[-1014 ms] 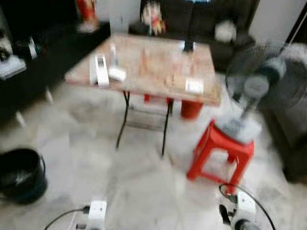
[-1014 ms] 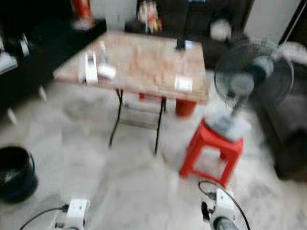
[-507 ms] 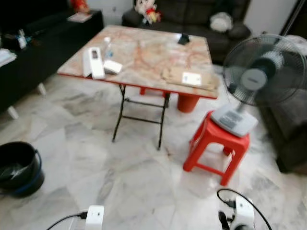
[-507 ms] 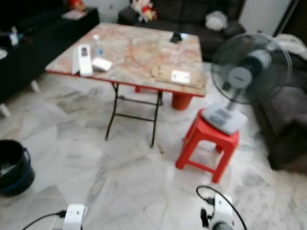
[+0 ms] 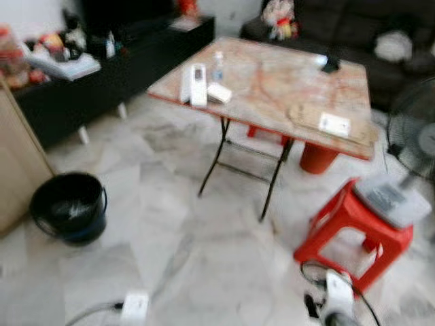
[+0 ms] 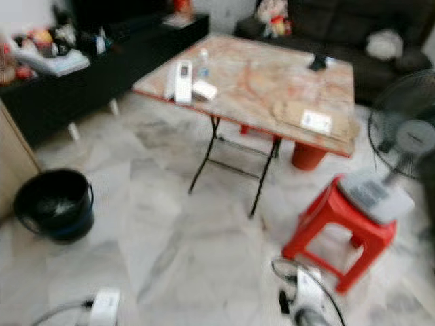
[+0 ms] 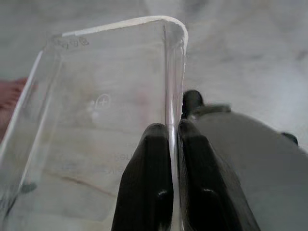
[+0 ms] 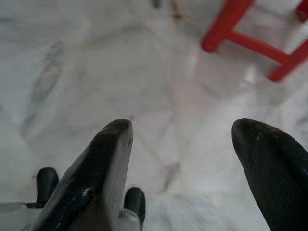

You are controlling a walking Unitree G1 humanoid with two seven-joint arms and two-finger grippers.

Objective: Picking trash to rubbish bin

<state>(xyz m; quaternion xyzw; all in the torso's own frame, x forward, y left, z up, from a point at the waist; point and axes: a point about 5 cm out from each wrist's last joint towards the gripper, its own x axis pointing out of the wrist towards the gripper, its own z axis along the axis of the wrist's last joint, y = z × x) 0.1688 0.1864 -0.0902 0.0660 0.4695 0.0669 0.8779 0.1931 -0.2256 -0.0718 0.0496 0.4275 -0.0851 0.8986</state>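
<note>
My left gripper point(image 7: 173, 129) is shut on the wall of a clear plastic container point(image 7: 96, 106), one finger inside and one outside, held above the marble floor. The black rubbish bin point(image 5: 70, 207) stands on the floor at the left, ahead of my left wrist point(image 5: 134, 307); something pale lies in it. In the right wrist view my right gripper point(image 8: 182, 130) is open over bare floor with nothing between its fingers. The right wrist point(image 5: 336, 299) hangs low at the bottom right.
A folding table point(image 5: 272, 75) with white boxes point(image 5: 197, 83) and a cardboard sheet point(image 5: 333, 123) stands ahead. A red stool point(image 5: 353, 231) carries a fan point(image 5: 414, 136) at the right. A black cabinet point(image 5: 102, 75) runs along the left, with a beige panel point(image 5: 17, 163) near the bin.
The whole picture has shifted right, so the camera has turned left; the bin now sits nearer the middle. The arms hang as before.
</note>
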